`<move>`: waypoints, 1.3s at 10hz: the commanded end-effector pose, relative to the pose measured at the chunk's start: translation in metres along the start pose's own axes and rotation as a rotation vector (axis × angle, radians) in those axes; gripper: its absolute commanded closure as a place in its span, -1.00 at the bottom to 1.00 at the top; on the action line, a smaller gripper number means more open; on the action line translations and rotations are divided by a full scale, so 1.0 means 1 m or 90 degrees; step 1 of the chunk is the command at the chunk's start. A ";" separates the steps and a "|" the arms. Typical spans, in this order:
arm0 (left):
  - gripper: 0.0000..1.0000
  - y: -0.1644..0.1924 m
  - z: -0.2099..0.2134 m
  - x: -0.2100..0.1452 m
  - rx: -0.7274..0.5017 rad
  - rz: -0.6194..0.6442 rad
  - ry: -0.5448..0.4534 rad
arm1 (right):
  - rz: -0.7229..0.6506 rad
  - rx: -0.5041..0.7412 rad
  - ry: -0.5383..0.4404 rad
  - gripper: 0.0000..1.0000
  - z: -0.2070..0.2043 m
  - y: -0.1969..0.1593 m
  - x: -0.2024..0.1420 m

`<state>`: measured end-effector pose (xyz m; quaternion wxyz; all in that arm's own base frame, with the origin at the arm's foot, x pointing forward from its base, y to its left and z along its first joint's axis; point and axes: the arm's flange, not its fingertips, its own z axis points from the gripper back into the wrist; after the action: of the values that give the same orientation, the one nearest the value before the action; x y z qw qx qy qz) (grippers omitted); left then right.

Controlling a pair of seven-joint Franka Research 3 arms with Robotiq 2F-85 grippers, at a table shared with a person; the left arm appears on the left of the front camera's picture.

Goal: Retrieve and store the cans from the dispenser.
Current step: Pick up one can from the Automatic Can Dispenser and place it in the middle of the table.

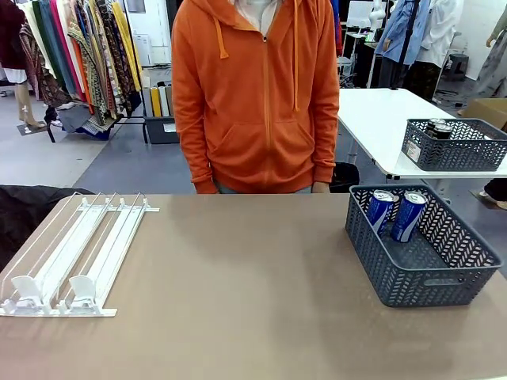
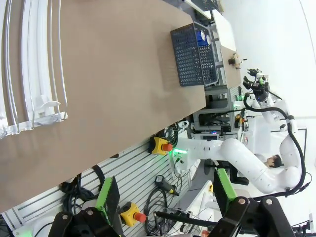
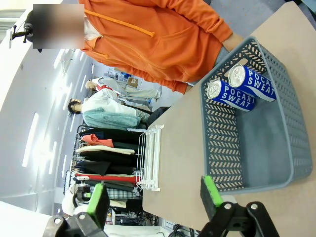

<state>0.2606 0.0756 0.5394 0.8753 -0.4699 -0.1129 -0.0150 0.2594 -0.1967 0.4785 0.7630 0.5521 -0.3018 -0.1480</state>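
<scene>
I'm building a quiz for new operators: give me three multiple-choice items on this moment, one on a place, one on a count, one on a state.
1. Where do the blue Pocari Sweat cans lie?
A. in the dispenser lanes
B. in the grey basket on the brown table
C. in the person's hands

2. How many blue cans are in that basket?
A. two
B. four
C. none

3. How are the dispenser lanes?
A. full of cans
B. holding one can
C. empty of cans

Answers: 1 B, both cans lean against the basket's far wall; 2 A, two silver tops show side by side; 3 C, bare white rails show from end to end.
</scene>
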 end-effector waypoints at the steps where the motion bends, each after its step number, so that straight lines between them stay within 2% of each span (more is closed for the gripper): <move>1: -1.00 0.000 0.000 0.000 -0.013 -0.007 -0.002 | 0.003 0.014 -0.010 -1.00 -0.002 0.003 0.003; 13: -1.00 0.000 0.000 0.000 -0.013 -0.007 -0.002 | 0.003 0.014 -0.010 -1.00 -0.002 0.003 0.003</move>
<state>0.2605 0.0756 0.5394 0.8753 -0.4701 -0.1127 -0.0151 0.2594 -0.1966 0.4785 0.7630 0.5521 -0.3018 -0.1480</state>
